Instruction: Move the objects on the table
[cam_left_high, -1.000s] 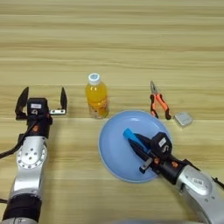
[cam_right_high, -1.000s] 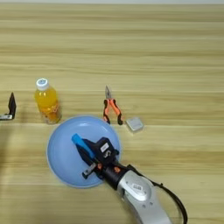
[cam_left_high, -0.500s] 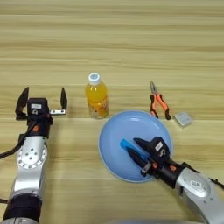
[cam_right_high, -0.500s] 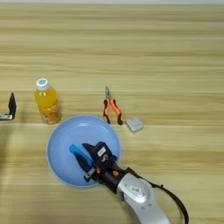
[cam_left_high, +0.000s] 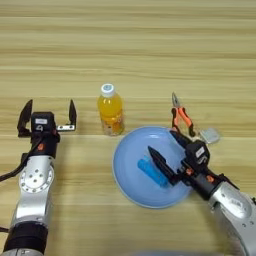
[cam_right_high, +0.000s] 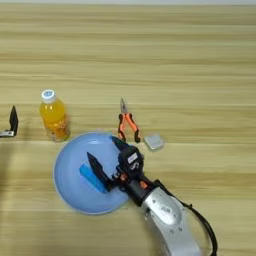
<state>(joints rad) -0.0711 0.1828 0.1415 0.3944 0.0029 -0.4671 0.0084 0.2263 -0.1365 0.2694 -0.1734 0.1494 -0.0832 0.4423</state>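
A small blue bar (cam_left_high: 151, 172) lies flat inside the light-blue plate (cam_left_high: 129, 187). My right gripper (cam_left_high: 161, 141) hovers over the plate, open, its jaws spread wide; the bar sits against the outer side of the nearer finger (cam_left_high: 161, 165), not between the two. An orange-drink bottle (cam_left_high: 111, 110) with a white cap stands upright just beyond the plate's left rim. A grey square block (cam_left_high: 210, 135) rests to the right of the plate. My left gripper (cam_left_high: 47, 114) is parked at the left, open and empty.
Orange-handled pliers (cam_left_high: 181, 118) lie between the plate's far rim and the grey block, close to my right gripper's upper finger. The wooden table (cam_left_high: 150, 55) stretches away beyond them.
My right gripper has lowered the blue bar toward me onto the plate and spread its fingers, letting it go. The left arm has stayed still.
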